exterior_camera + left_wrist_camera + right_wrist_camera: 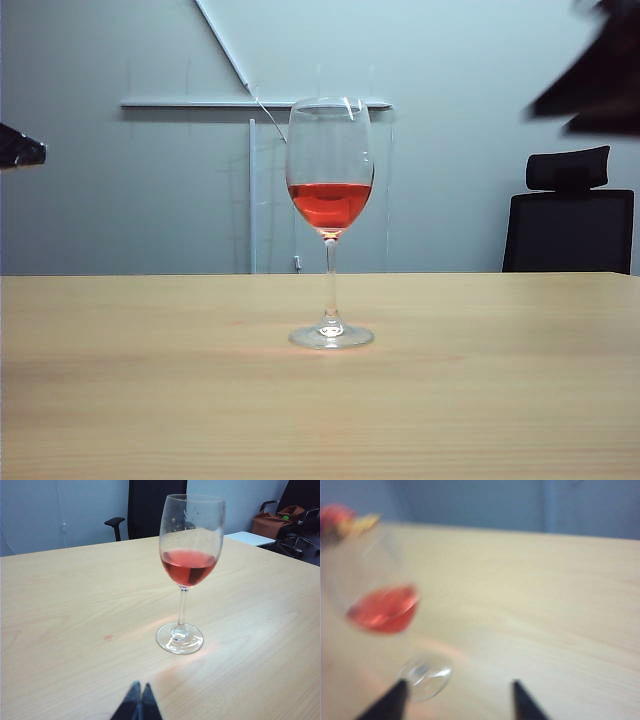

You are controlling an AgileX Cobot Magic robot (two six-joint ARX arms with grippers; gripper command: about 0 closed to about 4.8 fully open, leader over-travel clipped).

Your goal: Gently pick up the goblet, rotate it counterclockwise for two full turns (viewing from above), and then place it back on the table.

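You see the goblet [330, 220] upright at the table's [120, 400] center (red liquid inside). Left gripper [137, 700] — fingertips pressed together; right gripper [457, 697] — jaws wide, holding nothing, lower frame.

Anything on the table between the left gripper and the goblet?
Only bare table between the shut left gripper and the goblet, per the left wrist view.

Black left gripper [137, 702] pinched tight at nine o'clock of exterior view, blurred black right gripper [457, 700] spread wide at two o'clock.
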